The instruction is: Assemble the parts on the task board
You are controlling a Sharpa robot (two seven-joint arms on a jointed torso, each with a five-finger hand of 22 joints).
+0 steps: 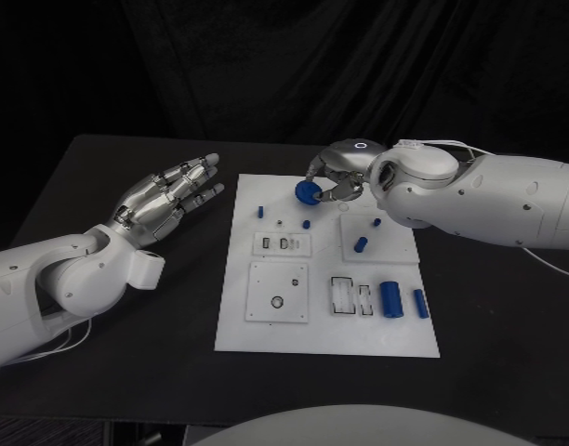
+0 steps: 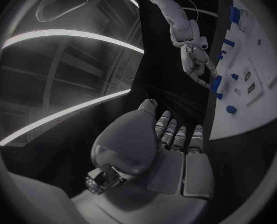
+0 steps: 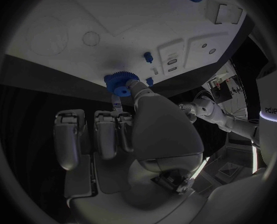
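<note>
Right hand [image 1: 342, 182] pinching blue gear [image 1: 308, 192] over task board [image 1: 324, 344]; judge: lower it squarely onto its seat just below the fingertips, left hand [image 1: 164, 200] spread, idle.

The only lettering that shows is a short dark word on the white body [image 3: 270, 112] in the right wrist view (it appears upright, something like "sharpa", though I cannot read it with certainty), and nothing legible stands on the task board [image 1: 324, 339].
</note>
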